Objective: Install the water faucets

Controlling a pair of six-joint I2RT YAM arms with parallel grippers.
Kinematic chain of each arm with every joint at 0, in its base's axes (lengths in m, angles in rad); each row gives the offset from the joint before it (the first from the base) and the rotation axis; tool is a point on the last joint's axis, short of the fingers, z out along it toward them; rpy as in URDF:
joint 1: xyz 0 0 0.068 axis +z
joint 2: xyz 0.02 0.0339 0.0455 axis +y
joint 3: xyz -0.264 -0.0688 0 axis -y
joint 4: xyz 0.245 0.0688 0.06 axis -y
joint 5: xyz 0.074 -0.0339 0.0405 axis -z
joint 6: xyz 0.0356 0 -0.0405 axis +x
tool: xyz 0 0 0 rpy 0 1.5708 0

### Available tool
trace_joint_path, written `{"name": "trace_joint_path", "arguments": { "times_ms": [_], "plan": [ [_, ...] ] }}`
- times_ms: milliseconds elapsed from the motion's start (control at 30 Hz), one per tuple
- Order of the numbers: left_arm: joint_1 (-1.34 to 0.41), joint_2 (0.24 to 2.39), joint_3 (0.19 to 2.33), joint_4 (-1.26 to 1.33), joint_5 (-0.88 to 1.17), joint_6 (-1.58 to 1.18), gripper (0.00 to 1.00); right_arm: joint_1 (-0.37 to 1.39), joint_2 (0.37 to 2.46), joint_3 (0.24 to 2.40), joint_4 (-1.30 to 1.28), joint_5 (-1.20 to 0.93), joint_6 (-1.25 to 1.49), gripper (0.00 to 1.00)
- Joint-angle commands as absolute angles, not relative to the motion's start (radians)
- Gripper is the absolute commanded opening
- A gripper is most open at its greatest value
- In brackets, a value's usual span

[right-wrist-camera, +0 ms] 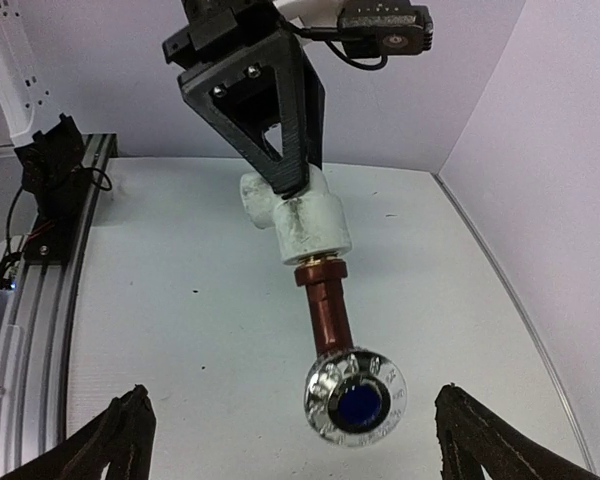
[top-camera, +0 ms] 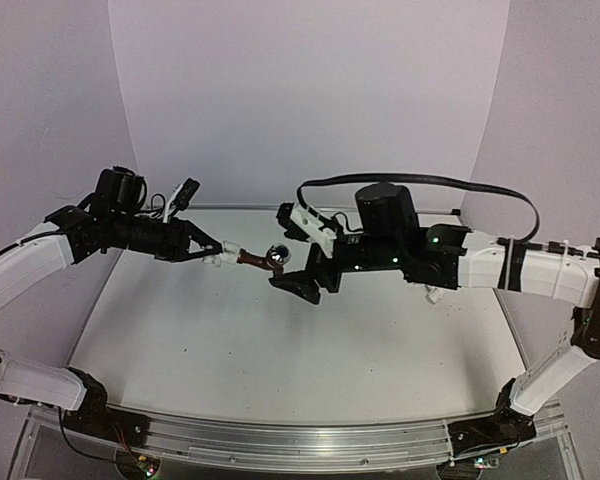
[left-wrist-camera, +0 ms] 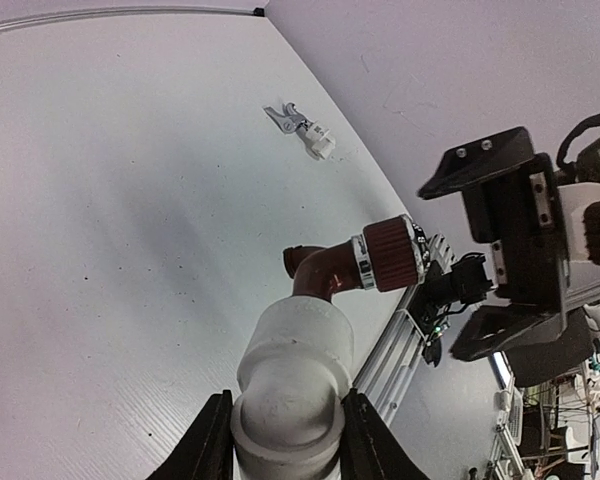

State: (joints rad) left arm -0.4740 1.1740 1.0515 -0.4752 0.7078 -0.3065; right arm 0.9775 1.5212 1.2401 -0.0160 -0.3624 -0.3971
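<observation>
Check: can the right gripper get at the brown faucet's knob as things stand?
Probably yes. The right gripper is open and faces the knob of the brown faucet, with nothing between them; the left gripper holds its white fitting aloft.

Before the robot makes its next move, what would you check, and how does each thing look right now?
1. Left gripper shut on fitting: ok.
2. Brown faucet seated in fitting: ok; how tight, cannot tell.
3. Right gripper open: ok.
4. Right gripper faces knob, not touching it: ok.
5. Chrome faucet lies on table, away from both arms: ok.
</observation>
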Motion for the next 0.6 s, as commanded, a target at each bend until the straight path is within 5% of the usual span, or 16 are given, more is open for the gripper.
{"name": "trace_joint_path", "arguments": {
  "times_ms": [0, 167, 233, 467, 567],
  "plan": [
    [-0.469, 1.134, 1.131, -0.434, 0.762, -0.376, 0.0, 0.971, 1.62, 1.325, 0.08, -0.301, -0.409, 0.95],
    [-0.47, 1.129, 1.142, -0.434, 0.812, -0.351, 0.0, 0.97, 1.694, 1.395, 0.087, -0.289, -0.265, 0.84],
    [-0.469, 1.125, 1.132, -0.434, 0.838, -0.315, 0.0, 0.96, 1.698, 1.407, 0.087, -0.372, -0.211, 0.71],
    [-0.471, 1.115, 1.095, -0.436, 0.915, -0.122, 0.0, 0.804, 1.77, 1.491, 0.089, -0.987, 0.193, 0.02],
    [-0.473, 1.096, 1.056, -0.435, 0.954, 0.029, 0.0, 0.752, 1.909, 1.618, 0.106, -1.35, 0.507, 0.0]
  ]
}}
